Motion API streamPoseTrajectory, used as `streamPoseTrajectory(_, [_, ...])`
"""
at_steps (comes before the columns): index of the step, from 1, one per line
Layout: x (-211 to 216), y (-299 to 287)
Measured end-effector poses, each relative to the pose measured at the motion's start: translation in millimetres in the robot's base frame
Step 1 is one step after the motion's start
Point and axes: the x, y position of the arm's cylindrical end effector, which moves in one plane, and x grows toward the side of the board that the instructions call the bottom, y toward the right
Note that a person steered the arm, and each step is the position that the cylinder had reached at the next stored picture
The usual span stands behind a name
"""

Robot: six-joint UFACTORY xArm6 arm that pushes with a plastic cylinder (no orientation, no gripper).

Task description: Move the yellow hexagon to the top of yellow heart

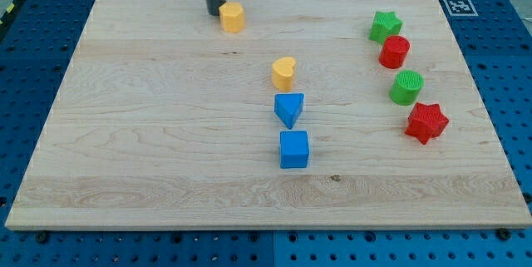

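Observation:
The yellow hexagon (232, 17) sits near the view's top, left of centre, on the wooden board (150, 134). My tip (213, 14) stands just to the left of it, very close or touching. The yellow heart (283, 72) lies below and to the right of the hexagon, near the board's middle.
A blue triangle (289, 109) sits just below the heart, and a blue cube (294, 149) below that. At the view's right are a green star (385, 26), a red cylinder (394, 51), a green cylinder (406, 87) and a red star (426, 121).

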Motion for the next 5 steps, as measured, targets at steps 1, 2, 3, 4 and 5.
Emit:
streamPoseTrajectory(1, [-0.7, 21.4])
streamPoseTrajectory(2, [3.7, 21.4])
streamPoseTrajectory(3, [8.1, 19.6])
streamPoseTrajectory(4, [9.6, 19.2])
streamPoseTrajectory(5, [13.9, 19.2])
